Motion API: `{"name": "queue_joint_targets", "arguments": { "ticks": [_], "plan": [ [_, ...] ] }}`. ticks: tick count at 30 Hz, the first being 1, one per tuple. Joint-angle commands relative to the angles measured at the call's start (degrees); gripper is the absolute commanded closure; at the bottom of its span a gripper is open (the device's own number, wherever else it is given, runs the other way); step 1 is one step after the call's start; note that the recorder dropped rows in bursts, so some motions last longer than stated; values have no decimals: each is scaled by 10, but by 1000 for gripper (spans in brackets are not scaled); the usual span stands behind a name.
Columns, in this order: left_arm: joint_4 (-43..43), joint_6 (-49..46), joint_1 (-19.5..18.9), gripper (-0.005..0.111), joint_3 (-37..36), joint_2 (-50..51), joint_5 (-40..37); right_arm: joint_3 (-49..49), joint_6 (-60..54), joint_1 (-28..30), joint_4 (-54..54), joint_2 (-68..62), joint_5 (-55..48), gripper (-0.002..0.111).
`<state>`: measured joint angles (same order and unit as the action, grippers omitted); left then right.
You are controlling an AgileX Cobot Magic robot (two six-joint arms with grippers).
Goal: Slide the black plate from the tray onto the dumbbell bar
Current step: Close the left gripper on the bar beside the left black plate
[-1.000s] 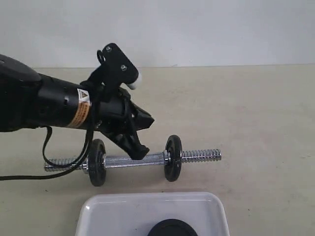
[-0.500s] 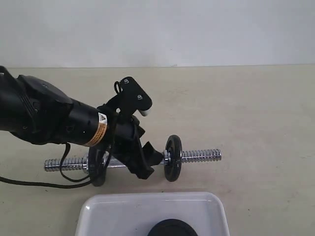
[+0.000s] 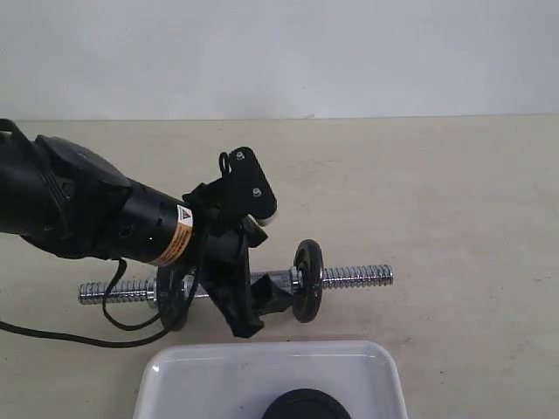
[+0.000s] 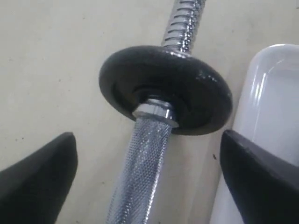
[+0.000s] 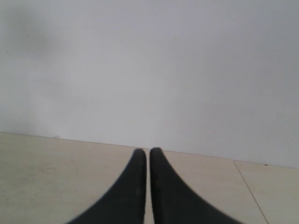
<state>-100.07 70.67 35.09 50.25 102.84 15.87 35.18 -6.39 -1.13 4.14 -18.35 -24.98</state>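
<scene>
Beige bench (image 3: 454, 201), white wall (image 3: 349, 52) behind. Dumbbell bar (image 3: 354, 277) laid flat, left-right, mid-bench; two discs already on, right disc (image 3: 307, 281) & left disc (image 3: 172, 305). Threaded right end bare, prob. the entry for a third. Tray (image 3: 183, 375) just near of bar; black plate (image 3: 306, 407) flat inside at near edge, untouched, partly cut off by frame. Left fingers (image 4: 39, 179) spread wide, straddling knurled mid-section btw. discs, no contact seen; placed so, presumably, to clamp & steady bar. Right fingers (image 5: 135, 186) pressed together, empty, aimed at wall, clear of work area. Plate pickup not yet done.
</scene>
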Motion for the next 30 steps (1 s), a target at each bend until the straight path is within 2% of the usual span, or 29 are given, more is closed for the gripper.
{"name": "queue_joint_targets", "arguments": {
  "ticks": [1,5,11,15,24,30],
  "plan": [
    [1,-6,3,29,1,35,-9,3,-2,0,2,3,3,107],
    [1,-18,3,29,1,55,-39,3,-7,0,5,3,-2,107],
    [1,-28,3,32,2,55,-42,3,-7,0,5,3,6,107],
    [1,-58,3,32,8,55,-33,3,-7,0,5,3,12,107],
    [1,-67,3,32,51,55,-7,3,-7,0,6,3,16,107],
    [1,-70,3,32,52,62,-2,3,-7,0,6,3,16,107]
  ]
}}
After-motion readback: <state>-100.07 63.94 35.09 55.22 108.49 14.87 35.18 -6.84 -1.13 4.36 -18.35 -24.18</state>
